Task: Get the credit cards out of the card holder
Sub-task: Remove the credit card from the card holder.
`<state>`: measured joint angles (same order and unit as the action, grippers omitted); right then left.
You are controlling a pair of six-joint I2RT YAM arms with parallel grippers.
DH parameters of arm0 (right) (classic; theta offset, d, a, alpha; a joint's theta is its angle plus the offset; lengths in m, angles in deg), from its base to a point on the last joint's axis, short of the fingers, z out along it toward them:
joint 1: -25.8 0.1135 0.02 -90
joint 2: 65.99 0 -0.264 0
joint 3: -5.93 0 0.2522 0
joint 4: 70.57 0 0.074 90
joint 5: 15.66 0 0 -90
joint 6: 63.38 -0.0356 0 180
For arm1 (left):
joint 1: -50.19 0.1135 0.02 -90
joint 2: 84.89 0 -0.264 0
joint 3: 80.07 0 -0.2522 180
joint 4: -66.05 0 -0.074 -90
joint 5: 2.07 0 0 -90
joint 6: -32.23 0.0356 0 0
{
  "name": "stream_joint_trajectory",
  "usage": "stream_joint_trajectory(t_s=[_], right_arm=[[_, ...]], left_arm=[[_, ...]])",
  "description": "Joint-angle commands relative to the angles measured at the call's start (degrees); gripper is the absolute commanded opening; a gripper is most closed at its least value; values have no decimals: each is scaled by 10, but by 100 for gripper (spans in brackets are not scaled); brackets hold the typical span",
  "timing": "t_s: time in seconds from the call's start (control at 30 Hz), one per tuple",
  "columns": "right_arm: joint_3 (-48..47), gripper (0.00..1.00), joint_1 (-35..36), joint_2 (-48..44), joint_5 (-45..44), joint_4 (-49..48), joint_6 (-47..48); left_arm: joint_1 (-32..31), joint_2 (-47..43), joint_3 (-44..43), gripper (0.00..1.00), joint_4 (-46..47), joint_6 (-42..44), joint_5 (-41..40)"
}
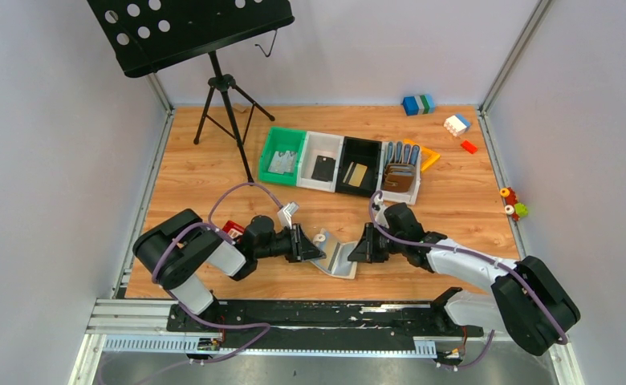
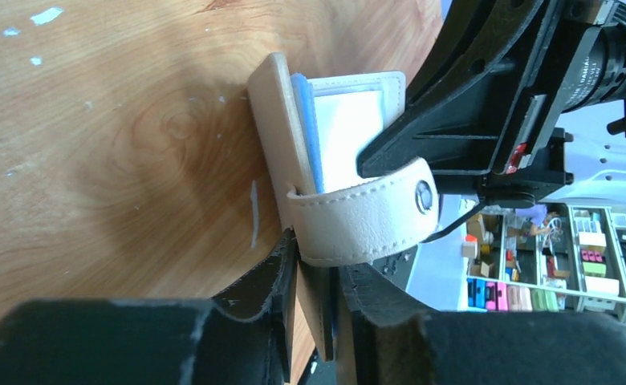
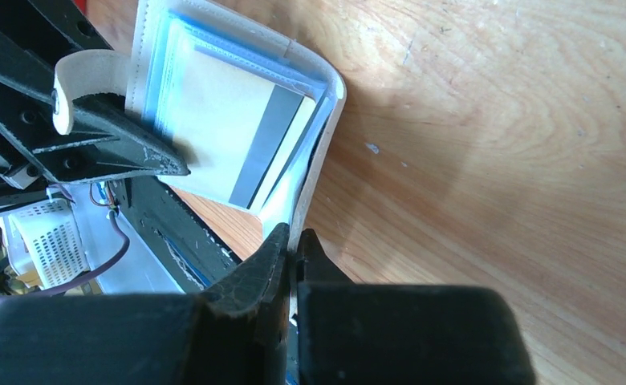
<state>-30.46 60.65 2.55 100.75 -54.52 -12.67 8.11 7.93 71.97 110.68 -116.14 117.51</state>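
Note:
The pale grey-beige card holder [image 1: 338, 258] is held open between both grippers near the table's front middle. My left gripper [image 1: 314, 247] is shut on one half of it, just below the closing tab [image 2: 366, 212]; its jaws [image 2: 322, 273] pinch the flap. My right gripper [image 1: 359, 247] is shut on the other half's edge [image 3: 294, 245]. A gold-tan credit card [image 3: 229, 136] with a grey stripe sits in a clear pocket inside the holder. A left fingertip [image 3: 145, 156] rests on that pocket.
A row of bins stands behind: green [image 1: 284, 156], white [image 1: 323, 160], black [image 1: 358, 164] with a gold card, and one with brown wallets [image 1: 400, 176]. A music stand [image 1: 225, 104] is at the back left. Toy blocks [image 1: 457, 123] lie at the back right.

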Motion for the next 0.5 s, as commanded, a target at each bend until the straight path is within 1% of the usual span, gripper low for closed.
stream_joint_trajectory(t_s=[0.0,0.1,0.13,0.23,0.27,0.3,0.33,0.47], right_arm=[[9,0,4,-2,3,-17,13],[7,0,3,-4,-12,-2,19],[6,1,4,-5,-18,5,23],[3,7,3,-10,-33,25,31],[2,11,3,-12,-37,30,34],[0,19,2,-15,-42,38,37],[-5,24,2,-19,-45,47,42],[-31,36,0,-69,-71,109,60]], left_arm=[[5,18,2,20,71,-11,8],[5,31,5,7,95,-20,11],[5,35,5,5,102,-23,12],[6,40,7,2,123,-33,15],[6,39,8,1,127,-35,16],[6,37,9,0,128,-37,16],[6,33,9,0,127,-38,15],[6,3,12,0,99,-35,6]])
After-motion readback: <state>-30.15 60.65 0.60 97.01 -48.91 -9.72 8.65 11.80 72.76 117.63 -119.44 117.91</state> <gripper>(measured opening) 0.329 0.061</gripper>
